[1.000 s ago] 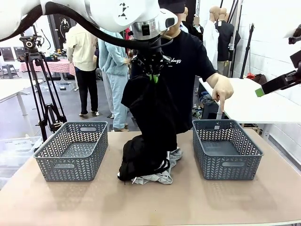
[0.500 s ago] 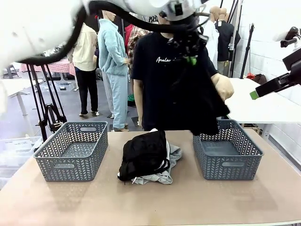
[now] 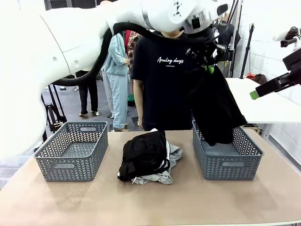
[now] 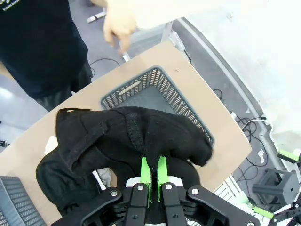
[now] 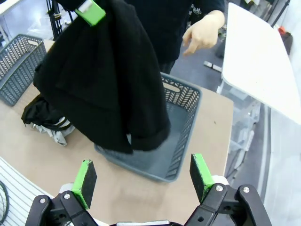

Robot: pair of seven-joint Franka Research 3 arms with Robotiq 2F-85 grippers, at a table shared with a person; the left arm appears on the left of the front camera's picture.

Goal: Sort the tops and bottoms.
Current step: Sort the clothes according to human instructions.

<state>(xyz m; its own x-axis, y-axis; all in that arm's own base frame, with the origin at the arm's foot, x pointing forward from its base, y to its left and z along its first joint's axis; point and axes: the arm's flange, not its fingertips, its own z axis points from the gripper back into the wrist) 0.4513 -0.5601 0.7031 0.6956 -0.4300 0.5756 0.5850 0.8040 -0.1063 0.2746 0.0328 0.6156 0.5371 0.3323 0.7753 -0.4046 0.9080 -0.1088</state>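
Jaws check for you | left jaws clamped on black garment (image 3: 216, 113) hanging over right basket (image 3: 235, 165) | right jaws spread apart, empty | clothes pile (image 3: 146, 160) on worktop (image 3: 188, 202)

black garment (image 3: 216, 108): hanging over right basket (image 3: 225, 165) | clothes pile (image 3: 143, 153): heaped, left of that basket

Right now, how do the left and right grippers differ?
The left gripper is shut on a black garment; the right gripper is open with nothing between its pads. The left gripper holds the garment over the right-hand basket; the right gripper waits farther to the right, off to that basket's side. Both are black with green pads.
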